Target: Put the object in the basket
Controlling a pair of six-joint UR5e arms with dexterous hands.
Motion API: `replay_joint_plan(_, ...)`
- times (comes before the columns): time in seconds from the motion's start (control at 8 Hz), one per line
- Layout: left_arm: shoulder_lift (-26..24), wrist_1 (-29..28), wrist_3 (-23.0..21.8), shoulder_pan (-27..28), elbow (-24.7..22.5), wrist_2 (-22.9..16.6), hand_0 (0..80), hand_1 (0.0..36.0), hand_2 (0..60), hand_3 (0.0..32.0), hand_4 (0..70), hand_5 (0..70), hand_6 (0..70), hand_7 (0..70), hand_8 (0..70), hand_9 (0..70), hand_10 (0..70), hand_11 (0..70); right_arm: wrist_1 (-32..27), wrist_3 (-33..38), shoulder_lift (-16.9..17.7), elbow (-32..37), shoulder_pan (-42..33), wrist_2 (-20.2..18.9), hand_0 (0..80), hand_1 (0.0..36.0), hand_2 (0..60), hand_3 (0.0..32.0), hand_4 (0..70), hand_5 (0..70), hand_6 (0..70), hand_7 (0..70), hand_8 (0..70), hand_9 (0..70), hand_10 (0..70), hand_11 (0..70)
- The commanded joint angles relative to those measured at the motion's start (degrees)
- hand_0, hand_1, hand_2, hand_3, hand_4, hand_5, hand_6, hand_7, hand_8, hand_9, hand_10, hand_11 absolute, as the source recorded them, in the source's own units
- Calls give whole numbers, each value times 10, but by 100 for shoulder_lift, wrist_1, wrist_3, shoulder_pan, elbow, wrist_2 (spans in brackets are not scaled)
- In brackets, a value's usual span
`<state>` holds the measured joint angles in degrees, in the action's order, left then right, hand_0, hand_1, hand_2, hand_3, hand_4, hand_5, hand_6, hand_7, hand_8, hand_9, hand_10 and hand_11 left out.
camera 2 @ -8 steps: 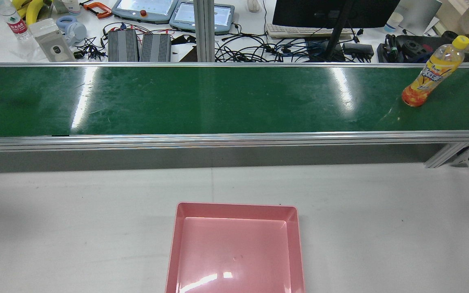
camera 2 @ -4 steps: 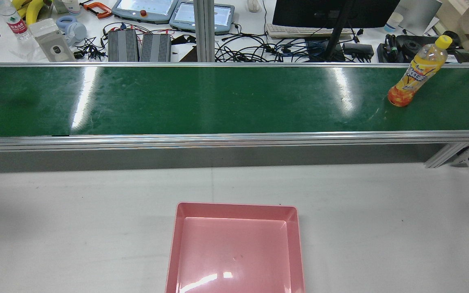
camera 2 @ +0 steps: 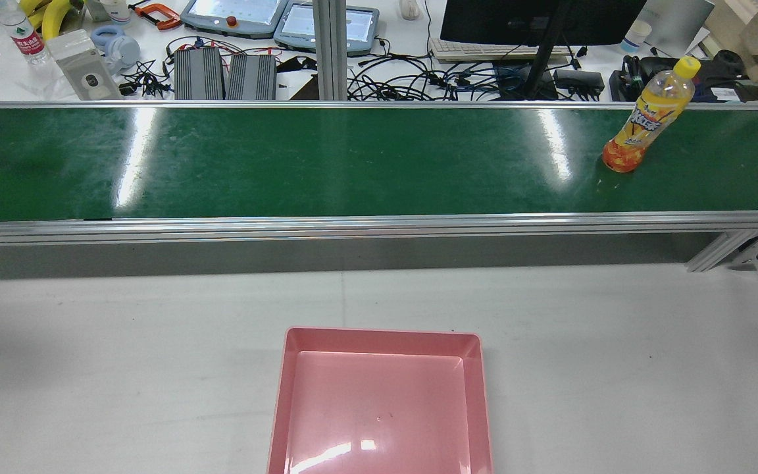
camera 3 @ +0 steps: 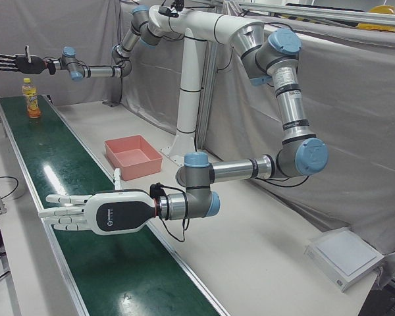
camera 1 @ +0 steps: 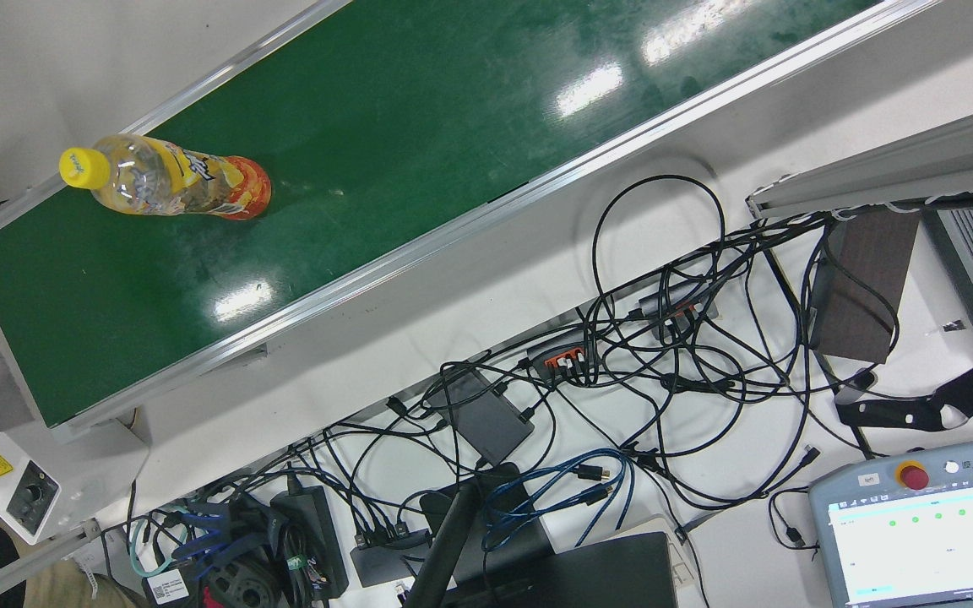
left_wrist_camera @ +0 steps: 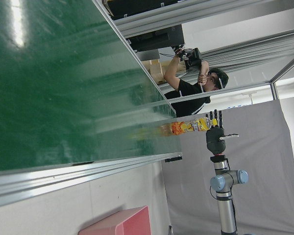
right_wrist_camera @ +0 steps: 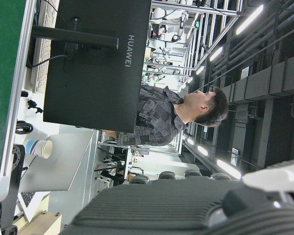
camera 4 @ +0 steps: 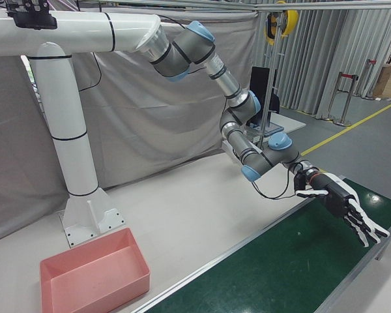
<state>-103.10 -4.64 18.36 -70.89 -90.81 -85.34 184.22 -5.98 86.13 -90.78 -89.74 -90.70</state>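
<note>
An orange drink bottle (camera 2: 642,125) with a yellow cap stands upright on the green conveyor belt (camera 2: 353,164), near its right end in the rear view. The front view shows the bottle (camera 1: 174,179) too. My right hand (camera 3: 16,62) hovers open near the bottle (camera 3: 31,99), fingers spread, touching nothing. In the left hand view, that right hand (left_wrist_camera: 214,132) sits beside the bottle (left_wrist_camera: 188,127) cap. My left hand (camera 3: 99,212) is flat and open just over the belt's other end, empty; the right-front view shows the left hand (camera 4: 339,203) as well. The pink basket (camera 2: 379,336) lies empty on the white table.
Beyond the belt is a desk with tangled cables (camera 1: 622,363), a monitor (camera 2: 537,20) and teach pendants (camera 2: 234,16). A control box (camera 1: 26,498) sits at the belt's end. A person (left_wrist_camera: 191,93) stands behind the belt. A white box (camera 3: 342,257) rests on the table's far corner.
The bottle has travelled leftward along the belt in the rear view, staying upright. The basket has not moved.
</note>
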Motion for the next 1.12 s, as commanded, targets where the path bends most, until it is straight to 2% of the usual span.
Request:
replay_joint_plan(0.0,0,-55,1,-21,-24,0,486,77,0,0,148,94,0,0,44,79,77,123,0,0,-8,-1,0,0,0,0,0,0,0,0,0,0,0,0,0,0)
replay_joint_plan(0.38,0,-90,-8,-47,-16,0,485,64,0,0,155,101,0,0,51,90,77,122,0,0,-8,-1,0,0,0,0,0,0,0,0,0,0,0,0,0,0)
replay_joint_plan(1.0,0,-160,-26,-56,-25,0,485,68,0,0,157,111,0,0,56,98,78,123,0,0,0,-1,0,0,0,0,0,0,0,0,0,0,0,0,0,0)
